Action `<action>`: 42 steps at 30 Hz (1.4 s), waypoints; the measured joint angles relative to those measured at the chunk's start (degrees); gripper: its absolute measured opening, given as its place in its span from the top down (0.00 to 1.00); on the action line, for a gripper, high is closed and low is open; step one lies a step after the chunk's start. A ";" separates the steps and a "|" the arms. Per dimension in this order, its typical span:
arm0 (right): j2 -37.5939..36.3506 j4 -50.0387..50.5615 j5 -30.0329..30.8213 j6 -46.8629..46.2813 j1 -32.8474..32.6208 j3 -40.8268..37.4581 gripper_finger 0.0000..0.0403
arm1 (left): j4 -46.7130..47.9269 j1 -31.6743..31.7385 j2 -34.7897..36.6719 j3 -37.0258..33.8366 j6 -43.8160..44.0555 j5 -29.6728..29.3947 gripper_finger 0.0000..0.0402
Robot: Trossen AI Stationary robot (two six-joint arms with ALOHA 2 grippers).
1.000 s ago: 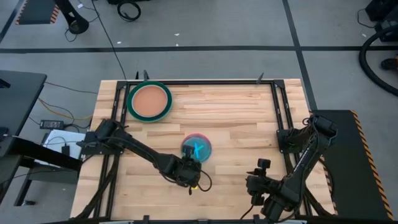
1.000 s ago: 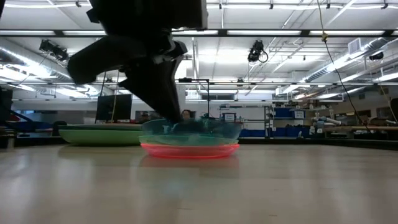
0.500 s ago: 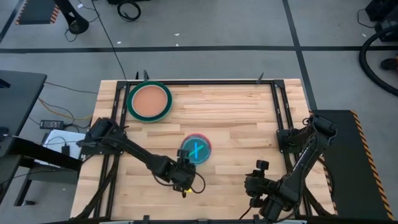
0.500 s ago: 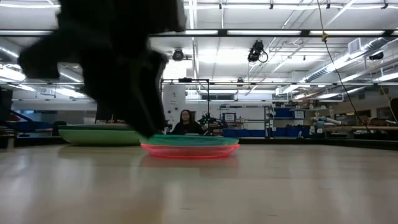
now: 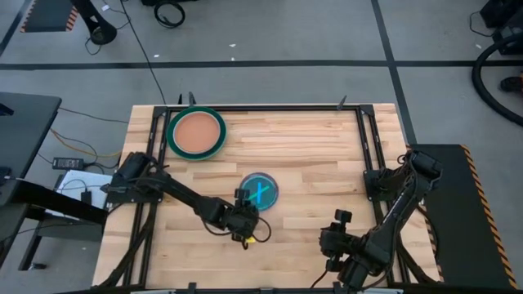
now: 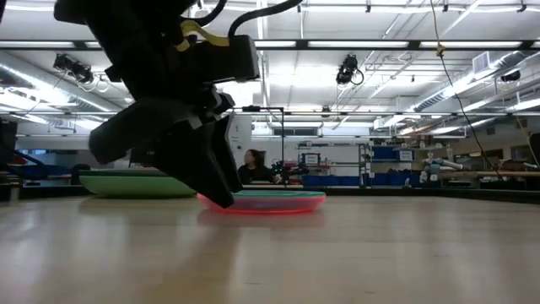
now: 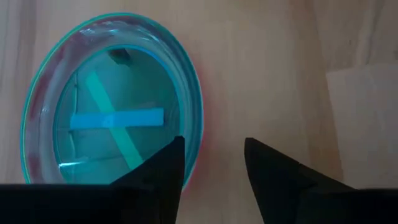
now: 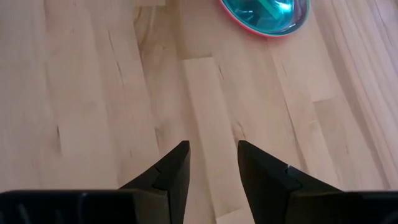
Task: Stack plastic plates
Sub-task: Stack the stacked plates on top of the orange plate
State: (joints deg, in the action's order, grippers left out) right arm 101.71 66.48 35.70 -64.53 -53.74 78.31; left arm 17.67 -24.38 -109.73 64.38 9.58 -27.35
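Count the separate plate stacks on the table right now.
2. A large stack, brown plate on top with a green rim, sits at the far left. A small cyan-topped stack over red sits mid-table, beside the left gripper. Lower plates may be hidden.

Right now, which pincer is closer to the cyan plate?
Left. The left pincer sits open just beside the cyan plate, at its near edge. The right pincer waits farther off, near the table's front.

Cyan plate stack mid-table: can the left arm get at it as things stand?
Probably yes. The left pincer sits open right beside the small cyan-topped stack, at its near edge. The right pincer waits open near the front edge.
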 joint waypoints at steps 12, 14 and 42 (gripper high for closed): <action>0.00 -0.25 -3.87 6.16 3.41 0.01 0.64 | -19.89 5.21 0.31 -9.80 1.77 6.08 0.57; 0.00 -0.26 -3.90 7.70 4.01 0.01 0.64 | -21.76 4.85 0.30 -10.89 1.62 4.11 0.58; -7.28 -0.51 2.56 28.03 14.42 4.15 0.64 | 14.85 15.95 29.78 -12.70 0.56 -19.41 0.97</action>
State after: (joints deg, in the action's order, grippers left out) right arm 94.43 65.96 38.26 -36.50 -39.31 82.47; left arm 32.52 -8.43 -79.96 51.68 10.14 -46.76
